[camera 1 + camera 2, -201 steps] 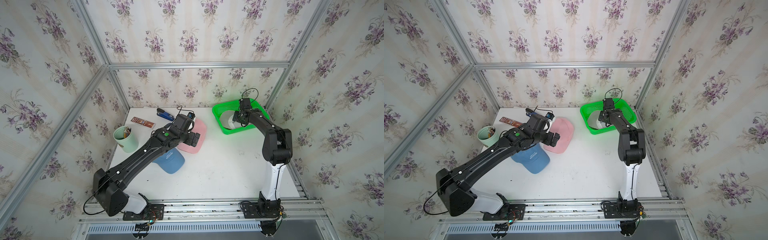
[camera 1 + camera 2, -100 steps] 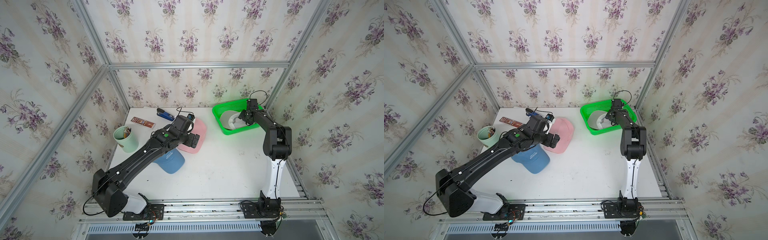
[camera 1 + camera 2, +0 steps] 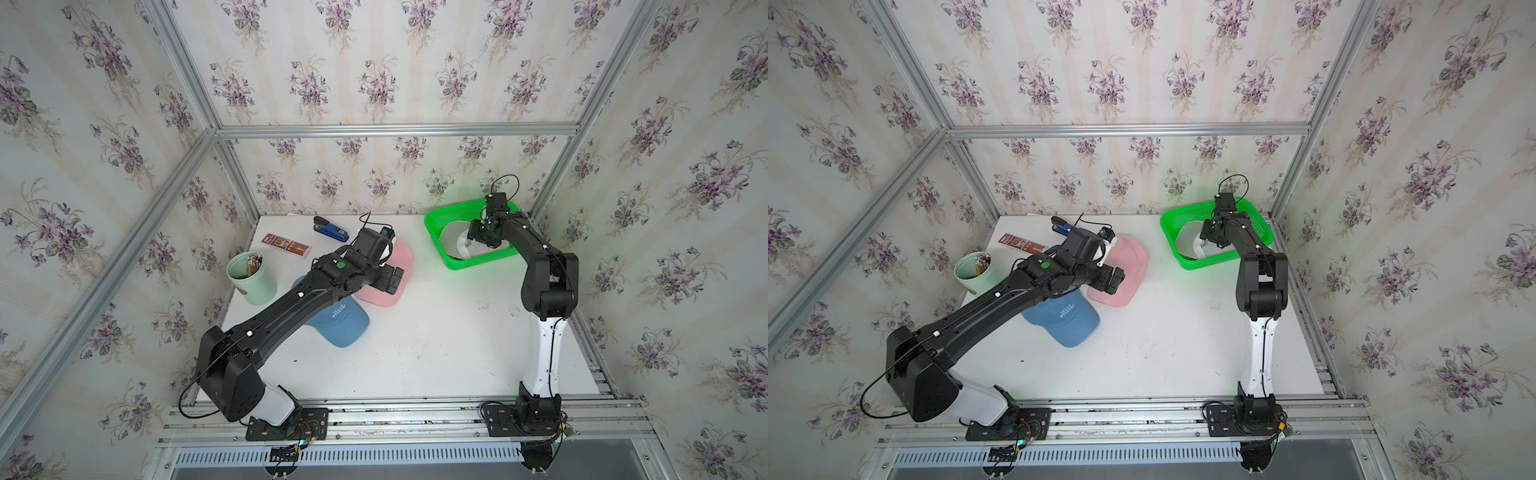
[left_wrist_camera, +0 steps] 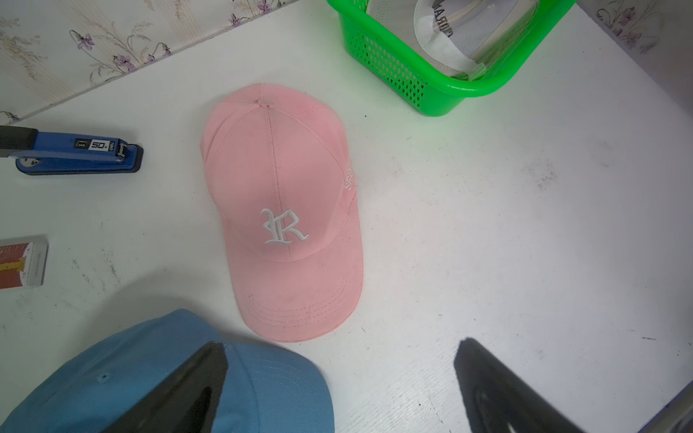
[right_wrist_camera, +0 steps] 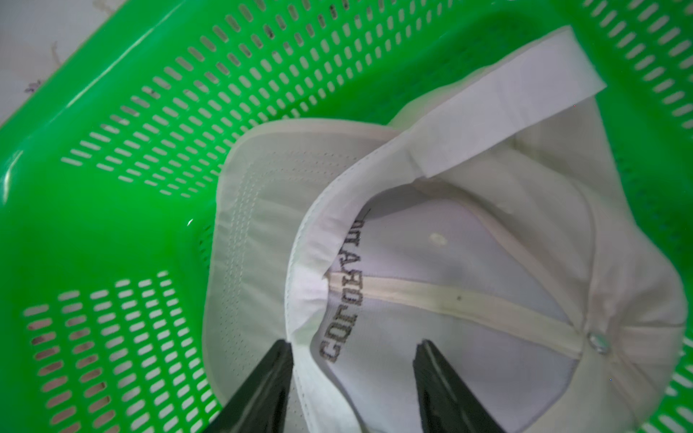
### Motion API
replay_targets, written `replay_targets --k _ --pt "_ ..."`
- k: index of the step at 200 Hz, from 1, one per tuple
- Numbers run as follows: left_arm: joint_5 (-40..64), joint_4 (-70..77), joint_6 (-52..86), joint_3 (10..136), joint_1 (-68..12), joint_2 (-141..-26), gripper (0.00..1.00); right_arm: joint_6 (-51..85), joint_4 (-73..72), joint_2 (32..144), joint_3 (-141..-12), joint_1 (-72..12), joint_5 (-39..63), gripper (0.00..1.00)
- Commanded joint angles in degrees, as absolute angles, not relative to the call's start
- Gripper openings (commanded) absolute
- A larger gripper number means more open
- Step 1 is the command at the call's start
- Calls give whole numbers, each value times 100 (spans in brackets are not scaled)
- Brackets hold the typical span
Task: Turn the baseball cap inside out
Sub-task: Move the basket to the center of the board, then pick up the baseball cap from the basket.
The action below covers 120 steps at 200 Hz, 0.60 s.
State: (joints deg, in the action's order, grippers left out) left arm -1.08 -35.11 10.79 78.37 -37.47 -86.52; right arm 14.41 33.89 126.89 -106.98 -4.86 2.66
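Seemingly done with white cap (image 5: 468, 262) in green basket (image 5: 112, 225); right gripper (image 5: 352, 348) parted, empty. Left gripper (image 4: 341, 345) agape over pink cap (image 4: 281, 195) near basket; next, pinch its rim.

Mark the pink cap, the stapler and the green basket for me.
pink cap (image 4: 279, 180): left wrist view, on the crown just above the R.
stapler (image 4: 60, 144): left wrist view, on its blue top arm.
green basket (image 4: 390, 67): left wrist view, on its perforated side wall.
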Motion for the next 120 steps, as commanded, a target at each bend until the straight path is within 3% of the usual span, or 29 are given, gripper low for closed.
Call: replay_targets --k 1,120 --pt "-36 -3410 984 7875 -3720 -8693 99 971 3538 12286 -10234 -601 616 56" --pt "162 -3357 1015 7957 -3674 -8942 99 813 3267 10341 -6937 -574 351 53"
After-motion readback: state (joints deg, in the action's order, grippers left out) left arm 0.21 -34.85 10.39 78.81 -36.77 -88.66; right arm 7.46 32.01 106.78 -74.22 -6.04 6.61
